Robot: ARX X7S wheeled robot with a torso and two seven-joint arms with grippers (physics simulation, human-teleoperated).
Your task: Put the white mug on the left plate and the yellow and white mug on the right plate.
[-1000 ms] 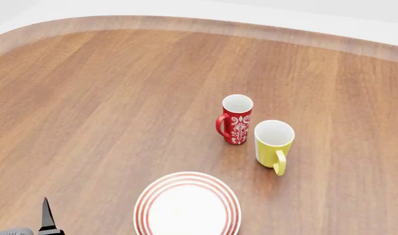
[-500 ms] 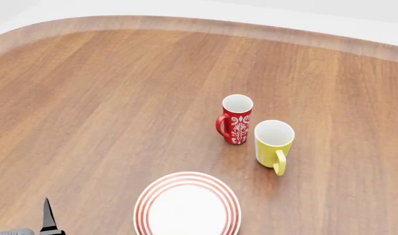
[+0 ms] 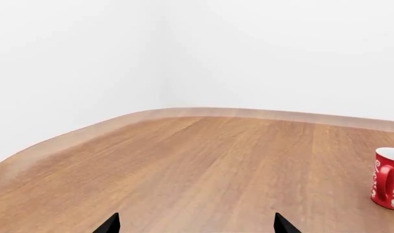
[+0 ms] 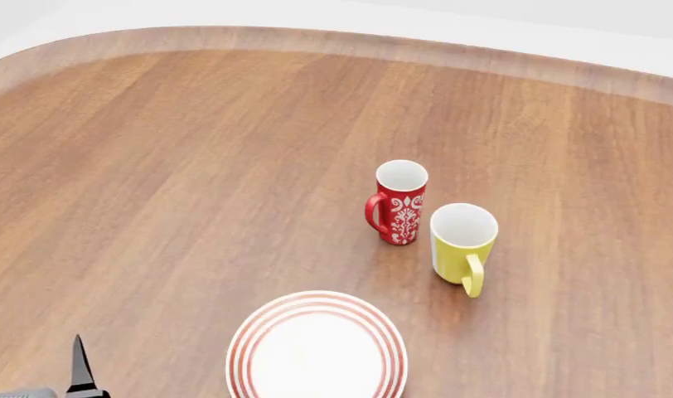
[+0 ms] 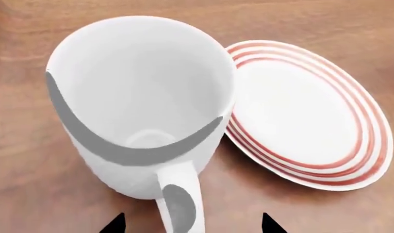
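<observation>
On the wooden worktop (image 4: 181,166), the small yellow and white mug (image 4: 462,245) stands upright just beside the tall red mug with a white floral pattern (image 4: 399,201), its yellow handle turned toward the robot. A round white plate with thin red concentric rings (image 4: 317,347) lies on the worktop nearer the robot than the yellow and white mug; which of the two plates it is cannot be told.

In the right wrist view, the large white and grey ceramic mug (image 5: 142,104) sits upright just beside a red-ringed white plate (image 5: 303,114), partly hiding its rim. The right gripper (image 5: 191,224) is spread wide, its two dark tips either side of the white mug's handle, holding nothing.

The left gripper (image 3: 195,224) is likewise wide open and empty above the worktop, well apart from the red mug.
</observation>
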